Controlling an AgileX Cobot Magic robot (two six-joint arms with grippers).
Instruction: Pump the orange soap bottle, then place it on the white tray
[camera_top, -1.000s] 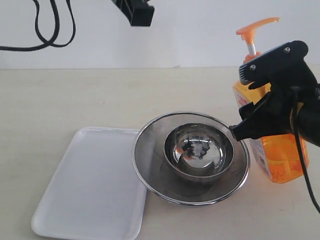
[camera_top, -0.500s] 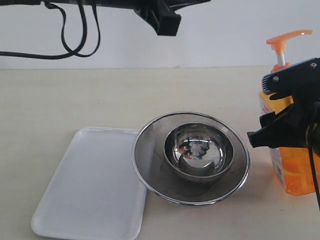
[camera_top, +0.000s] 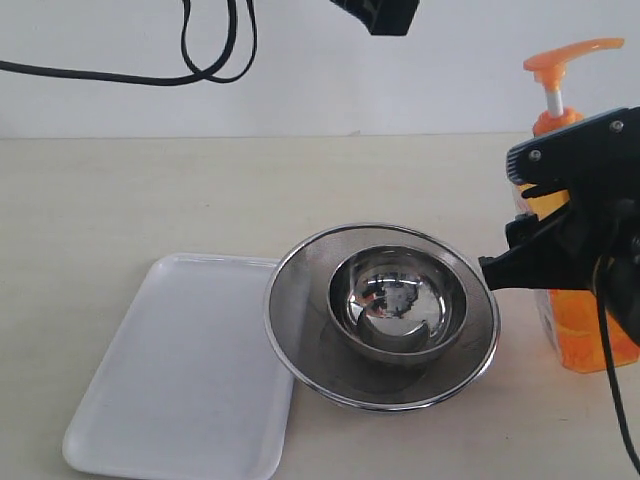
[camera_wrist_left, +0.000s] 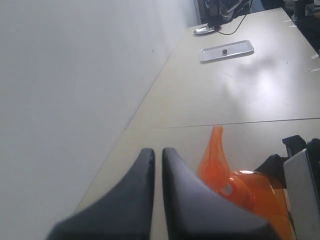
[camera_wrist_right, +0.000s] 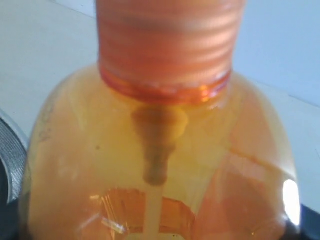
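Steadying the orange soap bottle (camera_top: 588, 340), clamped in the right gripper (camera_top: 500, 218), we centre the left gripper (camera_wrist_left: 157, 152), its 2 fingers pressed together, over the pump head (camera_wrist_left: 216, 150) just ahead of it and press straight down to avoid tipping.

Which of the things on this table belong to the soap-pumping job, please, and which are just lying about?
Belong to the job: orange soap bottle; white tray.
Just lying about: mesh strainer; steel bowl sitting inside it.
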